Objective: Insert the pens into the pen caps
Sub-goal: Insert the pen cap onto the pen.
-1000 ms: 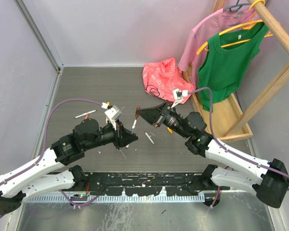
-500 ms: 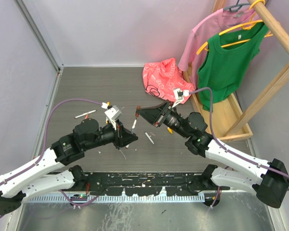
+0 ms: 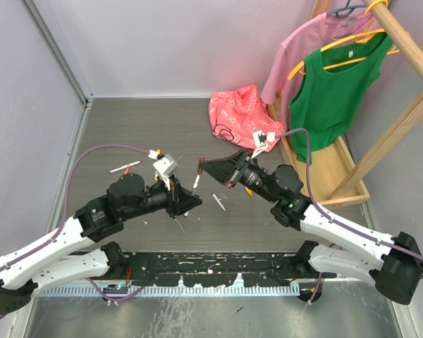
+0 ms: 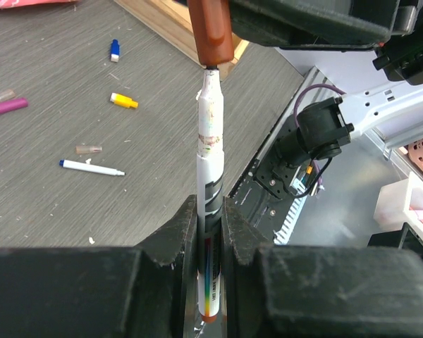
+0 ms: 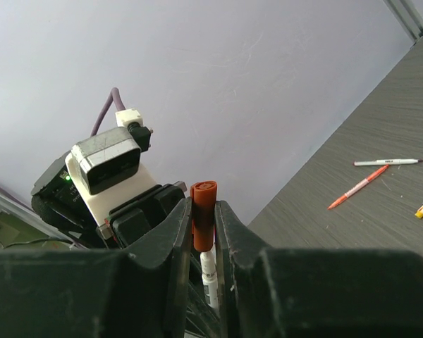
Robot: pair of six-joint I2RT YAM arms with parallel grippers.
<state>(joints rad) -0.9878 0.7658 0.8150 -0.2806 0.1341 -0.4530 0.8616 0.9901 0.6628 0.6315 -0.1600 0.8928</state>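
My left gripper (image 4: 210, 211) is shut on a white pen (image 4: 210, 162) and holds it by its lower half, tip pointing away. My right gripper (image 5: 203, 211) is shut on an orange-brown pen cap (image 5: 204, 225). The pen's dark tip sits right at the cap's (image 4: 210, 32) open mouth. In the right wrist view the white pen (image 5: 209, 271) shows just below the cap. From above, the pen (image 3: 196, 182) and the cap (image 3: 200, 167) meet in the air between the two arms, over the middle of the table.
Loose on the table lie a blue cap (image 4: 115, 50), a yellow cap (image 4: 124, 101), a purple cap (image 4: 8, 105), a clear cap (image 4: 89, 149) and a white pen with a blue tip (image 4: 92, 167). A red bag (image 3: 237, 113) and a wooden clothes rack (image 3: 324, 162) stand at the back right.
The right wrist has shifted very slightly. Both grips are the same and the pen and cap stay tip to mouth.
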